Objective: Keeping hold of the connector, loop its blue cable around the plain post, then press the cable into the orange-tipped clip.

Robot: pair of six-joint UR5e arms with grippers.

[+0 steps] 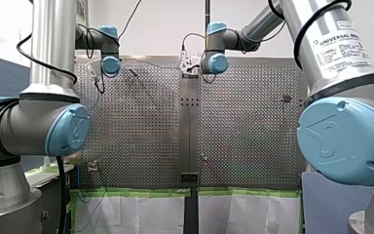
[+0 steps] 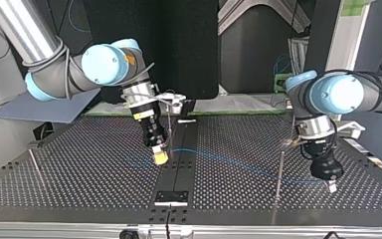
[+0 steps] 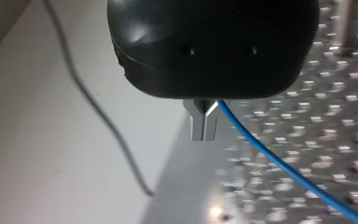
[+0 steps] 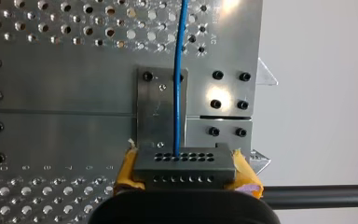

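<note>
Right gripper (image 2: 160, 157): yellow pads (image 4: 127, 170) clamped on both ends of the grey connector (image 4: 185, 161), near the middle seam of the perforated surface (image 2: 79, 169). The grasp looks square and centred.

Blue cable (image 4: 178, 93): leaves the connector face straight ahead. In the top view it runs low across the surface toward that view's right.

Left gripper (image 3: 205, 126): metal fingers pressed together, apparently pinching the cable, which comes out beside their base.

Plain post (image 2: 280, 169): thin upright rod between the two grippers, nearer my left one. The cable line crosses it in the top view, but I cannot tell which side it passes or whether it touches.

Orange-tipped clip: I cannot pick it out in any view.

Step in hand, as judged: the wrap is not made yet.

Doing it well:
- Hold the connector end steady as the anchor.
- Carry the cable low around the post's base so it cannot ride up over the tip.
- Leave some slack, since a tight pull could drag the cable through the metal fingers or strain the connector joint.
- Find the clip before committing to a wrap direction.
</note>
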